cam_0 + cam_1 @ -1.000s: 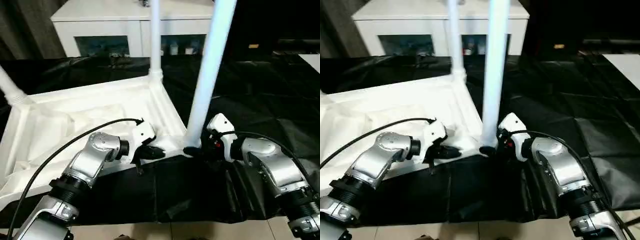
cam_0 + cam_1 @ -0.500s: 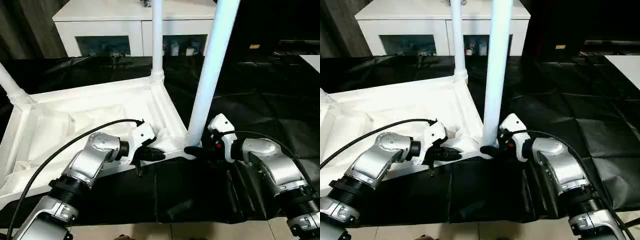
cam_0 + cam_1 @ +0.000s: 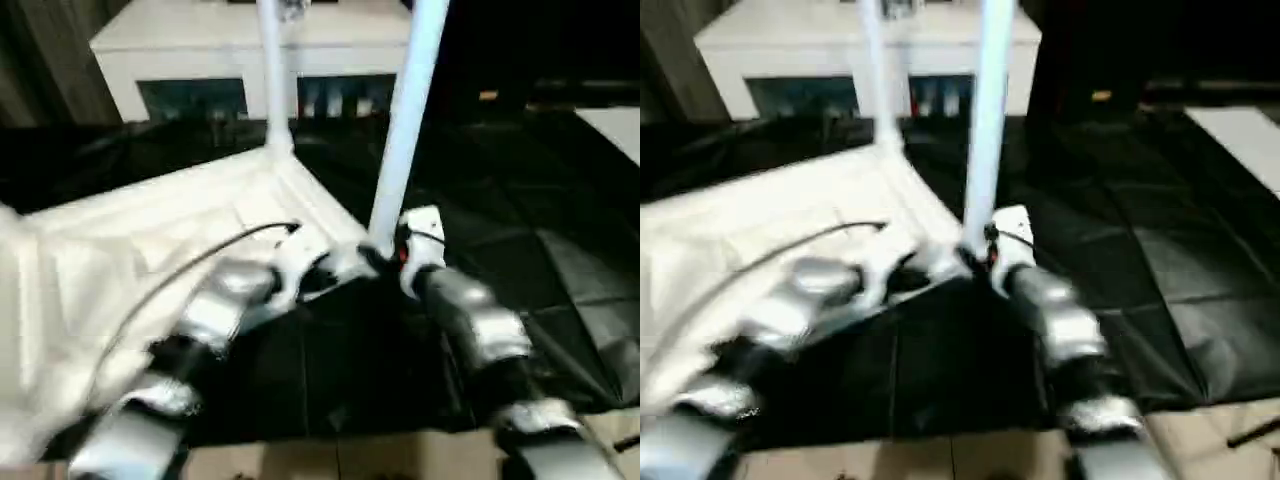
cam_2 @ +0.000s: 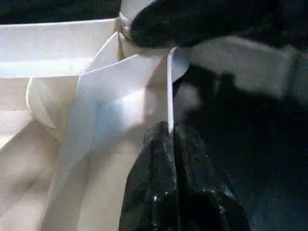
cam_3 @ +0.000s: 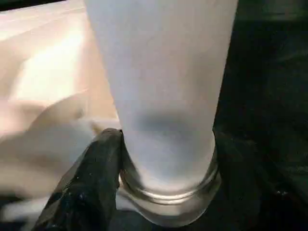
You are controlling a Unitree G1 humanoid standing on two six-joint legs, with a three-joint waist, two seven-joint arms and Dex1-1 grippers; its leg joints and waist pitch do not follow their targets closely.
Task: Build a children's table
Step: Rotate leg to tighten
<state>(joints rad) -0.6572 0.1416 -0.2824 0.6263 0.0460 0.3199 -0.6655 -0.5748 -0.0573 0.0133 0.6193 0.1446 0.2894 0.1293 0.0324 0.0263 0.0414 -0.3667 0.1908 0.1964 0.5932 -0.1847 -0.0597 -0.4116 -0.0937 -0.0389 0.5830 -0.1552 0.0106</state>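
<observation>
The white tabletop [image 3: 150, 230] lies underside up on a black sheet. Two white legs stand in its corner sockets, a far one [image 3: 270, 80] and a near one [image 3: 405, 120]. My left gripper [image 3: 320, 278] is at the tabletop's near rim beside the near socket. In the left wrist view its fingers [image 4: 154, 163] are shut on the thin rim edge [image 4: 169, 96]. My right gripper [image 3: 375, 258] is at the foot of the near leg. In the right wrist view two black fingers grip the leg's base [image 5: 163, 120] from either side at the socket collar [image 5: 168, 202].
A white cabinet [image 3: 200, 60] with glass doors stands behind the work. The black sheet [image 3: 520, 200] covers the ground to the right and front. Pale floor [image 3: 400, 455] runs along the near edge.
The head camera has swung, so the whole picture has shifted and blurred. My right gripper's fingers have closed in on the near leg's base. The left gripper keeps its hold on the rim.
</observation>
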